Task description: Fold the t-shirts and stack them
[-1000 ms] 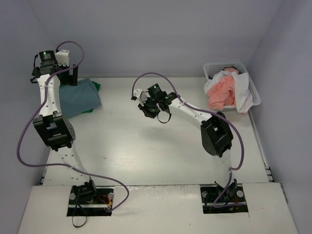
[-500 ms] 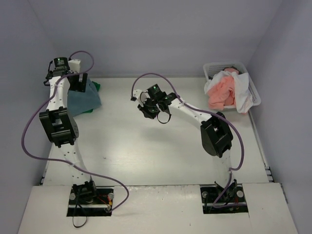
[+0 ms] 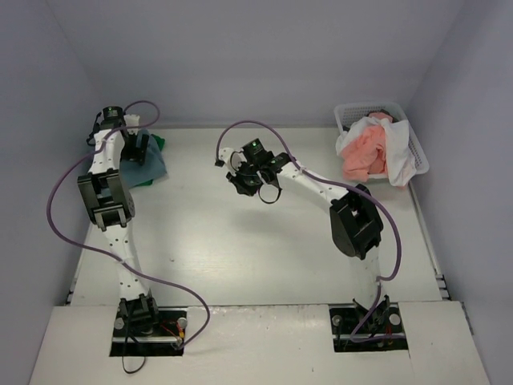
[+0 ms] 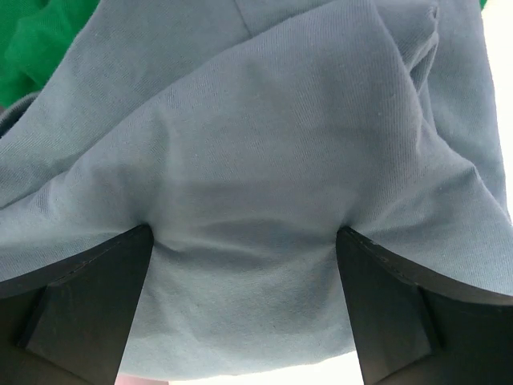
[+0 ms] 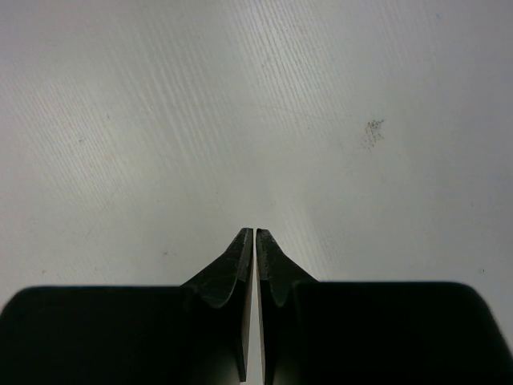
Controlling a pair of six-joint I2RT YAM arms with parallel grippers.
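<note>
T-shirts lie in two places. At the far-left corner a blue-grey t-shirt (image 4: pixel 256 160) sits on top of a green t-shirt (image 4: pixel 40 40). The left arm stretches from its base at the near edge all the way to that corner, with its wrist bent down over the pile. The left gripper (image 4: pixel 242 237) has its fingers spread wide, both tips pressed into the blue-grey cloth. A rumpled span of cloth fills the space between and beyond them but is not pinched. Green cloth shows past the left fingertip, at the far left of the wrist view.

The right arm has its elbow raised on the right and its forearm reaching leftward to the middle of the table (image 3: pixel 240 249). The right gripper (image 5: pixel 255 237) points down with its fingers pressed together on nothing, and bare white tabletop lies ahead of the tips.

At the far-right corner, well apart from both grippers, stands a white mesh basket (image 3: pixel 365 106). A salmon pink t-shirt (image 3: pixel 361 156) and a white t-shirt (image 3: pixel 398 160) spill over its near rim.

Pale lilac walls (image 3: pixel 264 56) enclose the table on three sides.
</note>
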